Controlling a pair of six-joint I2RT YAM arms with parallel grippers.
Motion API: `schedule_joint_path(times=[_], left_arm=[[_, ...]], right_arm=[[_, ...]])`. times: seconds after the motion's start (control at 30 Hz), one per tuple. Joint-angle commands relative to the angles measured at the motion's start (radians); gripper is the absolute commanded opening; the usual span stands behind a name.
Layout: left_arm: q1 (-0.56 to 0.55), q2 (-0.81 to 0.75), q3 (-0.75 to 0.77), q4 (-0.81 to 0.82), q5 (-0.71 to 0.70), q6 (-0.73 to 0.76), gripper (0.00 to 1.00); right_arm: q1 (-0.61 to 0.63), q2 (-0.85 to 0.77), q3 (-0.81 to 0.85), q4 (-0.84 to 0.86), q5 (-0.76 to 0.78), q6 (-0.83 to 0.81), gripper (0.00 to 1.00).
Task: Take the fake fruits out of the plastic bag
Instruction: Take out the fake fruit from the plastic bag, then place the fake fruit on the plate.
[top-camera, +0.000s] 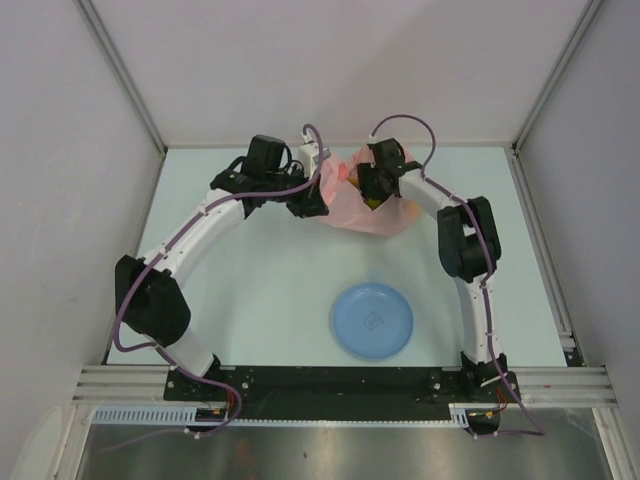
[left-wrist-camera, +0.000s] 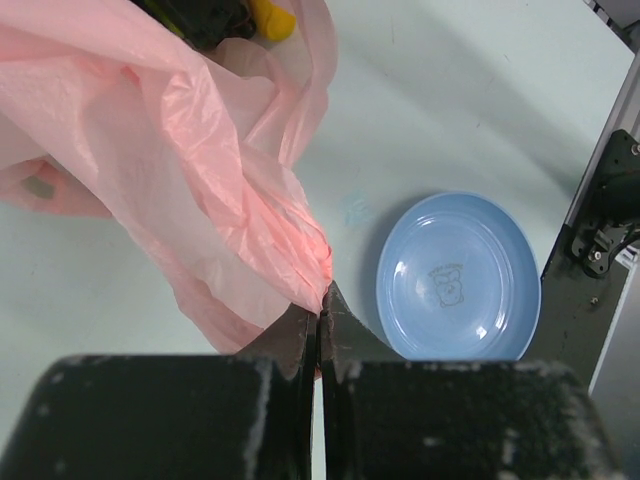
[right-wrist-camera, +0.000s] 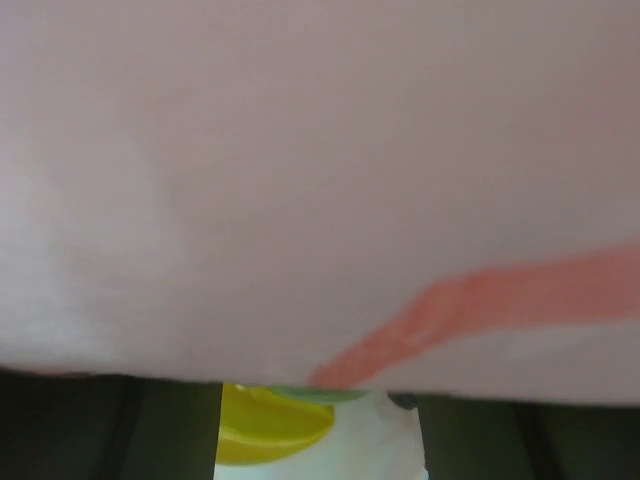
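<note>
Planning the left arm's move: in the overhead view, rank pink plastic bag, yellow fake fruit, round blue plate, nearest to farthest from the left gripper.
1. Pink plastic bag: pinched by the left gripper.
2. Yellow fake fruit: in the bag, rightward.
3. Round blue plate: near the table's front edge.

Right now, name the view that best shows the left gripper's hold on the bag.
Left wrist: left gripper shut on a gathered fold of the plastic bag. Top external shows it small, partly hidden. Right wrist: mostly blurred pink film.
</note>
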Motion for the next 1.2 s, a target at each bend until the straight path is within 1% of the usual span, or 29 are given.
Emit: schedule_joint_path(times=[0.0,0.07,0.1,0.17,0.2,0.3,0.33,0.43,0.5,0.53,0.57,0.6,0.63,0.67,0.73,0.77,0.8,0.83,0.87,0.9,0.93,1.0,1.03,1.07,1.13,1.17], left_arm=[[-0.001,-0.003,0.025,0.043,-0.009,-0.027,0.00],[0.000,0.015,0.038,0.047,-0.015,-0.035,0.00],[0.000,0.021,0.056,0.050,-0.015,-0.038,0.00],[0.003,0.036,0.079,0.053,-0.017,-0.037,0.00],[0.007,0.055,0.102,0.054,-0.021,-0.035,0.00],[0.019,0.075,0.145,0.073,-0.026,-0.043,0.00],[0.020,0.081,0.151,0.077,-0.026,-0.044,0.00],[0.033,0.093,0.165,0.091,-0.008,-0.072,0.00],[0.043,0.093,0.163,0.097,0.005,-0.086,0.00],[0.046,0.090,0.160,0.099,0.020,-0.111,0.00],[0.051,0.087,0.157,0.100,0.026,-0.119,0.00],[0.062,0.079,0.145,0.108,0.029,-0.142,0.00],[0.066,0.064,0.136,0.116,0.031,-0.158,0.00],[0.080,0.055,0.128,0.135,0.037,-0.173,0.00],[0.086,0.030,0.105,0.149,0.049,-0.202,0.00],[0.091,0.026,0.101,0.152,0.058,-0.205,0.00],[0.089,0.018,0.088,0.154,0.055,-0.205,0.00],[0.091,0.010,0.081,0.159,0.052,-0.208,0.01],[0.091,-0.009,0.071,0.172,0.049,-0.210,0.01],[0.091,-0.020,0.053,0.180,0.049,-0.208,0.01],[0.091,-0.028,0.045,0.185,0.048,-0.205,0.01],[0.091,-0.042,0.027,0.189,0.046,-0.204,0.01],[0.091,-0.046,0.021,0.188,0.046,-0.204,0.01],[0.091,-0.054,0.009,0.189,0.046,-0.202,0.01],[0.091,-0.062,-0.002,0.186,0.041,-0.204,0.01],[0.089,-0.066,-0.014,0.186,0.040,-0.201,0.01]], right_arm=[[-0.035,-0.211,-0.115,0.051,-0.051,-0.075,0.33],[-0.044,-0.342,-0.181,0.091,-0.124,-0.097,0.32],[-0.047,-0.391,-0.250,0.099,-0.150,-0.136,0.31],[-0.050,-0.474,-0.319,0.110,-0.217,-0.173,0.28],[-0.049,-0.557,-0.371,0.107,-0.260,-0.190,0.27],[-0.032,-0.684,-0.430,0.079,-0.319,-0.281,0.22],[-0.021,-0.714,-0.463,0.076,-0.322,-0.296,0.20],[0.022,-0.810,-0.503,0.061,-0.319,-0.351,0.16],[0.066,-0.860,-0.520,0.033,-0.302,-0.391,0.15],[0.083,-0.913,-0.534,0.022,-0.299,-0.416,0.15],[0.136,-0.950,-0.583,0.013,-0.288,-0.487,0.15],[0.166,-0.984,-0.615,0.006,-0.255,-0.525,0.15],[0.201,-1.062,-0.658,0.004,-0.236,-0.561,0.15],[0.259,-1.102,-0.736,0.001,-0.221,-0.609,0.15],[0.328,-1.180,-0.819,-0.013,-0.178,-0.641,0.14],[0.362,-1.250,-0.911,-0.014,-0.159,-0.661,0.13],[0.435,-1.295,-0.957,0.008,-0.106,-0.666,0.09],[0.465,-1.329,-1.002,0.024,-0.077,-0.671,0.09],[0.502,-1.395,-1.052,0.045,-0.048,-0.677,0.09],[0.555,-1.416,-1.129,0.097,0.027,-0.678,0.13],[0.584,-1.432,-1.169,0.123,0.058,-0.681,0.13],[0.626,-1.446,-1.256,0.209,0.144,-0.691,0.13],[0.652,-1.444,-1.281,0.244,0.161,-0.691,0.13],[0.658,-1.443,-1.302,0.316,0.172,-0.686,0.13],[0.664,-1.443,-1.373,0.392,0.163,-0.681,0.14],[0.674,-1.440,-1.399,0.470,0.164,-0.684,0.14]])
